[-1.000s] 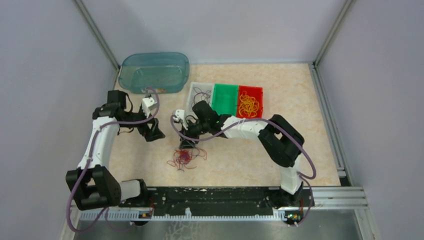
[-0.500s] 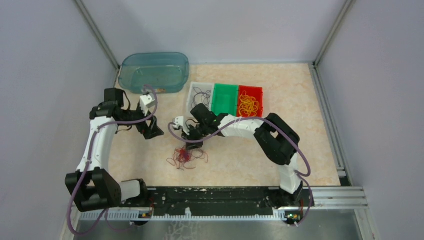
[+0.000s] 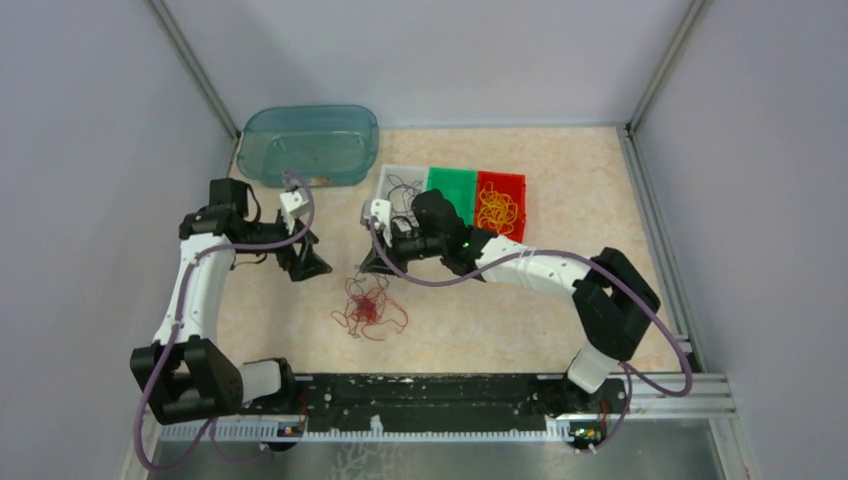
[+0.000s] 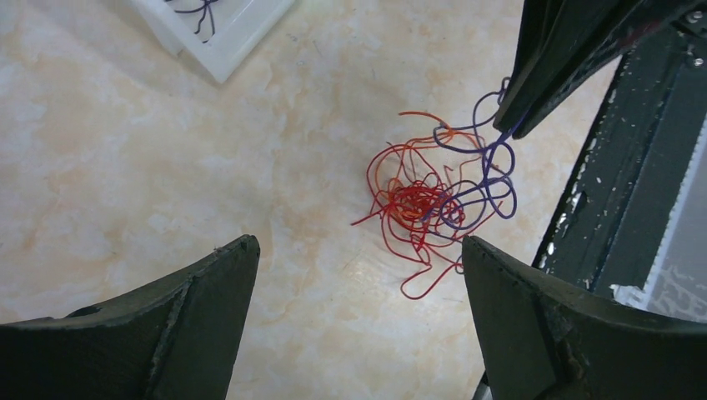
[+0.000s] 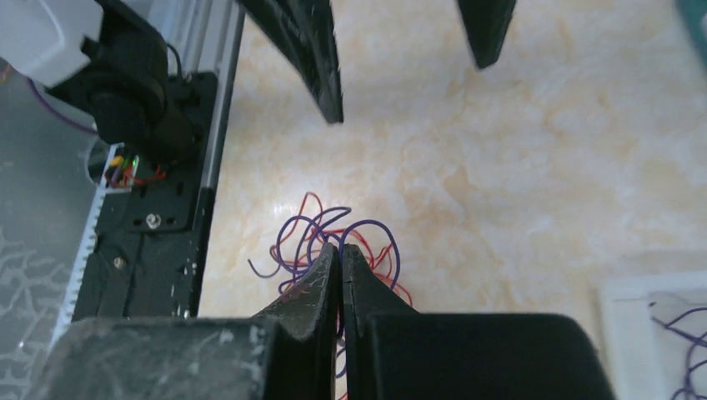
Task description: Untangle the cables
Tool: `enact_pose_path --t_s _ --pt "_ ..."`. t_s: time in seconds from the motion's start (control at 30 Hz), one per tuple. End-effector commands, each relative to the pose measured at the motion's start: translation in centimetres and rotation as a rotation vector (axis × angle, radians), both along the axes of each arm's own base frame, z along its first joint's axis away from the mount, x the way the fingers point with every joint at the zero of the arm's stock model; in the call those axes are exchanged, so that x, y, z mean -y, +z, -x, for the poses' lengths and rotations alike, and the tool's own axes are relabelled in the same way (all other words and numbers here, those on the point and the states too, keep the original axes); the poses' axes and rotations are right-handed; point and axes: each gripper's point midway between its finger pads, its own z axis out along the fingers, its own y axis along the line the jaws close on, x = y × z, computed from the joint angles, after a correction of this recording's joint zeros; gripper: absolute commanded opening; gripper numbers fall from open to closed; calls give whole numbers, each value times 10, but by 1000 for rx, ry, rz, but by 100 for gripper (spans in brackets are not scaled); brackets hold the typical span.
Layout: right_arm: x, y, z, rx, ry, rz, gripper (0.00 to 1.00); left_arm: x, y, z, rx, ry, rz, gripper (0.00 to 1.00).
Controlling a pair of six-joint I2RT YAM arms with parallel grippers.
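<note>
A tangle of thin red, orange and purple cables [image 3: 368,308] lies on the marbled table between the arms. It also shows in the left wrist view [image 4: 421,204]. My right gripper [image 3: 374,266] hangs well above the tangle's far edge, shut on a purple cable [image 5: 371,227] that rises from the tangle to its fingertips [image 4: 510,117]. In its own view the right gripper [image 5: 342,248] has both jaws pressed together, with purple loops spilling out on both sides. My left gripper [image 3: 306,262] stands open [image 4: 358,243] to the left of the tangle, holding nothing.
A teal tub [image 3: 310,145] stands at the back left. A white bin [image 3: 388,188] with dark wires, a green bin [image 3: 450,195] and a red bin [image 3: 500,207] with yellow wires sit in a row behind the right gripper. A black rail [image 3: 430,390] lines the near edge.
The right gripper has shut on a purple strand at the tangle and drawn up and back toward the bins, its arm stretching out. The left gripper has barely moved.
</note>
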Motion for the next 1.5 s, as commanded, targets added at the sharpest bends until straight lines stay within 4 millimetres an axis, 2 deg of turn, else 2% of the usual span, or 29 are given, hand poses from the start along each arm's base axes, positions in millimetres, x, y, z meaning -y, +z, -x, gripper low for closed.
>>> enact_pose_path --t_s 0.0,0.2,0.33,0.53,0.63,0.7,0.93,1.1,1.23,1.3,1.37,1.47 --pt "-7 80 -8 49 -58 -265 0 18 26 15 61 -85 109 95" --pt "-8 112 3 -6 -44 -426 0 36 45 31 123 -159 194 92" --pt "-11 116 6 -47 -22 -455 0 45 55 36 135 -195 204 89" --pt "-13 129 18 -98 41 -523 0 53 50 41 118 -236 199 81" --pt "-15 128 22 -123 71 -517 0 54 63 33 173 -226 200 79" --pt "-14 126 23 -128 72 -515 0 55 74 31 209 -226 205 80" --pt "-10 132 35 -153 120 -533 0 59 93 50 339 -355 193 93" --pt "-9 138 39 -171 147 -559 0 67 92 56 329 -432 192 90" --pt "-8 143 42 -173 153 -572 0 70 91 59 301 -469 208 79" --pt "-10 142 41 -181 154 -569 0 72 95 60 308 -475 223 69" --pt "-11 143 40 -181 149 -573 0 76 98 63 313 -489 229 57" --pt "-12 145 37 -182 132 -583 0 78 100 63 315 -494 226 26"
